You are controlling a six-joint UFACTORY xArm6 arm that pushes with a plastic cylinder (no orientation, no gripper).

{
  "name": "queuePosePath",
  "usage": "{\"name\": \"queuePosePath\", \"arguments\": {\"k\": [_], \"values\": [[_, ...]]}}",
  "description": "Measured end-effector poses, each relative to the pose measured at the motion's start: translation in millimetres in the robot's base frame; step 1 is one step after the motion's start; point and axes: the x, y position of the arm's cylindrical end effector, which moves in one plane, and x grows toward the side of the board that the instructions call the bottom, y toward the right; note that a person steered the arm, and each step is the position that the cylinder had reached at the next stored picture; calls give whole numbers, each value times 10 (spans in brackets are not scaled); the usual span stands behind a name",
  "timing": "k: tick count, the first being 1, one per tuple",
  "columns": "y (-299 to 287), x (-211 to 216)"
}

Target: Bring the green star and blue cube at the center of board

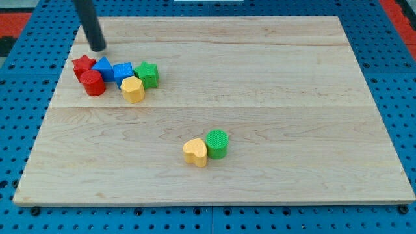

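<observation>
The green star (pixel 147 74) and the blue cube (pixel 123 71) sit touching each other in a cluster at the view's upper left of the wooden board (pixel 260 78). My tip (pixel 98 48) rests on the board just above the cluster, a little up and left of the blue cube, apart from it. In the same cluster are a red star (pixel 83 64), a blue triangle (pixel 103 67), a red cylinder (pixel 93 83) and a yellow hexagon (pixel 133 90) below the cube and star.
A yellow heart (pixel 195 153) and a green cylinder (pixel 217 143) touch each other below the board's middle. The board lies on a blue pegboard surface (pixel 390 97).
</observation>
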Motion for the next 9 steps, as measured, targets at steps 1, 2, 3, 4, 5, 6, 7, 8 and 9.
{"name": "queuePosePath", "arguments": {"k": [1, 2, 3, 4, 5, 6, 7, 8, 9], "values": [[121, 340], [222, 618], [565, 796], [1474, 978], [1668, 1356], [1506, 1361], [1559, 1286], [1947, 1287], [2117, 1288]]}}
